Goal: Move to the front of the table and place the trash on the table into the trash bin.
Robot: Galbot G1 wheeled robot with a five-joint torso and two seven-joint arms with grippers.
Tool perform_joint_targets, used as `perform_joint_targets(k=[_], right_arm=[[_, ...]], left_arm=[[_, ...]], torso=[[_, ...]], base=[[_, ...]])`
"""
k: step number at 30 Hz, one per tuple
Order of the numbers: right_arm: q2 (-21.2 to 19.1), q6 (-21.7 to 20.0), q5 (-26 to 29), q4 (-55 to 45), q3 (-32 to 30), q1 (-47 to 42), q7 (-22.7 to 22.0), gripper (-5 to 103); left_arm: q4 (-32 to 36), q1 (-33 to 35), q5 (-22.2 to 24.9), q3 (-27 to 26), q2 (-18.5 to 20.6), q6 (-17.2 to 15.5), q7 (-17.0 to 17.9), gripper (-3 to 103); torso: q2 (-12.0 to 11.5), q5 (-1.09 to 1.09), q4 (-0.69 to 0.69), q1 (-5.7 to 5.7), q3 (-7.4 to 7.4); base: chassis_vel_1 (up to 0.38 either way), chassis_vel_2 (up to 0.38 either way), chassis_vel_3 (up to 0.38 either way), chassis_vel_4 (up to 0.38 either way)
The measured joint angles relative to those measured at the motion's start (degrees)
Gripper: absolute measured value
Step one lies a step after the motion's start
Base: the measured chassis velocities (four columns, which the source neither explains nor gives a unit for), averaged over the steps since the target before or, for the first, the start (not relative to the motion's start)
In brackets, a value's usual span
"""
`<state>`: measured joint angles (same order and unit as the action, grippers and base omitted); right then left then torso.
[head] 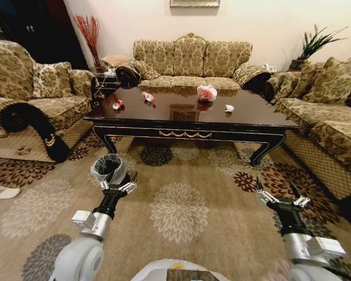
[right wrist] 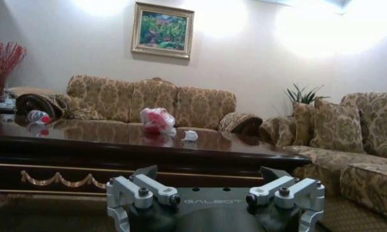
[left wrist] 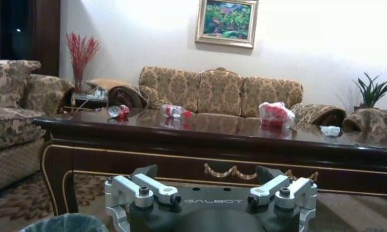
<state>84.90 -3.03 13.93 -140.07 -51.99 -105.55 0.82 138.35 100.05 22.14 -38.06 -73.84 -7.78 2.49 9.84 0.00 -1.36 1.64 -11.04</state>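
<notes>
Trash lies across the dark bench: a red-and-silver drink can far left, a clear bottle beside it, a red-and-white bag bundle mid-right, and a white paper scrap just right of it. Nearer, on the carpet, stands the trash bin. The left gripper hovers just before the bin, fingers apart; the right gripper hangs near right, fingers apart.

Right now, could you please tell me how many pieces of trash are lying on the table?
4, all on the table: a drink can near its left end, a plastic bottle beside it, a red-and-white bag bundle right of centre, and a white paper scrap farther right.
</notes>
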Motion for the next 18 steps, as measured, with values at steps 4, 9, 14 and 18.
perform_joint_targets(k=[4, 9, 14, 18], right_arm=[[0.58, 0.75, 0.76, -0.11, -0.65, 0.03, 0.0, 100], [0.67, 2.06, 0.63, 0.48, -0.52, 0.11, -0.02, 100], [0.13, 2.03, 0.63, 0.75, -0.41, 0.48, -0.04, 100], [-0.45, 1.64, 0.62, 1.07, -0.38, 0.62, -0.07, 100]], left_arm=[[-0.8, -0.03, -0.36, -0.06, 0.13, 0.28, 0.09, 100], [-0.73, 0.52, -1.15, 0.0, 0.48, 1.37, 0.37, 100], [-0.1, 0.96, -0.88, -0.16, 0.37, 1.46, 0.37, 100], [-0.03, 1.06, -0.72, -0.18, 0.1, 1.39, 0.39, 100]], torso=[[0.0, 0.0, 0.0, 0.0, 0.0], [0.0, 0.0, 0.01, 0.0, 0.0], [0.0, 0.0, 0.0, 0.0, 0.0], [0.0, 0.0, 0.0, 0.0, 0.0]], base=[[0.0, 0.0, 0.0, 0.0], [0.0, 0.0, 0.0, 0.0], [0.0, 0.0, 0.0, 0.0], [0.0, 0.0, 0.0, 0.0]])
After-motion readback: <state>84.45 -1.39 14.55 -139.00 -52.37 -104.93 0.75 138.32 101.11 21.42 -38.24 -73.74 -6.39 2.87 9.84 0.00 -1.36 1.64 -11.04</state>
